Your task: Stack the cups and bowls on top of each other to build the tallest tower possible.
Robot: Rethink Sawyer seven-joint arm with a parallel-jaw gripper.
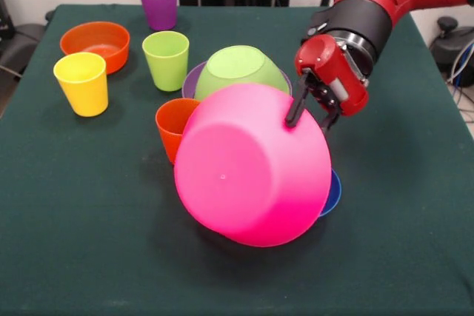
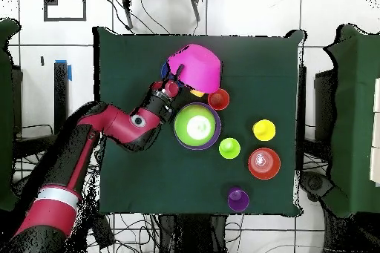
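Open gripper has a finger against the pink bowl's (image 1: 252, 164) rim, tipping it up, likely to flip it | pink bowl sits mid-table, leaning on the blue bowl (image 1: 332, 192) at its 4 o'clock | green bowl (image 1: 238, 69) inverted on the purple bowl (image 1: 191, 79) at 12 o'clock | orange cup (image 1: 172, 125) at 9 o'clock

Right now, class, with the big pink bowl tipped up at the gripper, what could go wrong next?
1. The pink bowl stands tilted on its side at the gripper; it may roll or drop flat.
2. It leans over the blue bowl and close to the orange-red cup, so a slip could knock either.
3. The green bowl, upside down on the purple bowl behind, could get bumped.
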